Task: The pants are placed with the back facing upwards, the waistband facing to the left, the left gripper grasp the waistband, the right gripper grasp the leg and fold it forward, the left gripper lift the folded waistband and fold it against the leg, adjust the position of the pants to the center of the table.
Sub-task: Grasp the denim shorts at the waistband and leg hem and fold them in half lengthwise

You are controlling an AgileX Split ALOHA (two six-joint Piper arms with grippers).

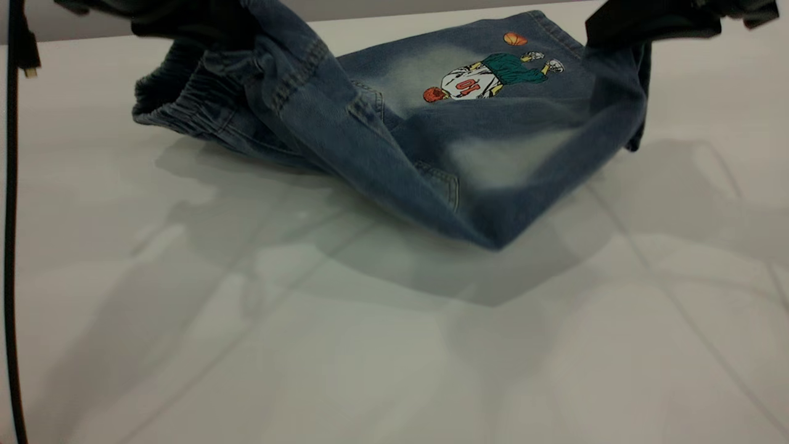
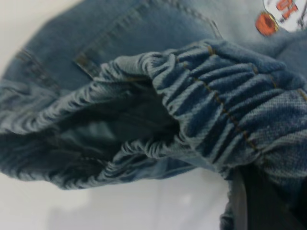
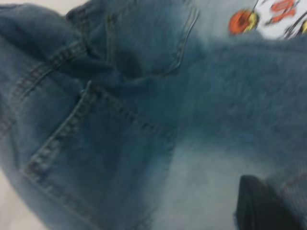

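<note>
The blue denim pants [image 1: 394,142] lie partly lifted at the far side of the table [image 1: 308,345], basketball-player print [image 1: 487,77] facing up. My left gripper [image 1: 185,24] at the top left is shut on the elastic waistband [image 1: 179,105] and holds it raised. In the left wrist view the gathered waistband [image 2: 216,105] wraps over a dark finger [image 2: 259,201]. My right gripper [image 1: 641,24] at the top right is shut on the leg [image 1: 511,160], whose pale faded patch hangs in a sagging fold. A dark finger [image 3: 261,206] presses into the leg's denim [image 3: 206,182].
A black cable [image 1: 11,246] runs down the left edge of the exterior view. The near half of the table is bare pale surface with soft shadows under the raised cloth.
</note>
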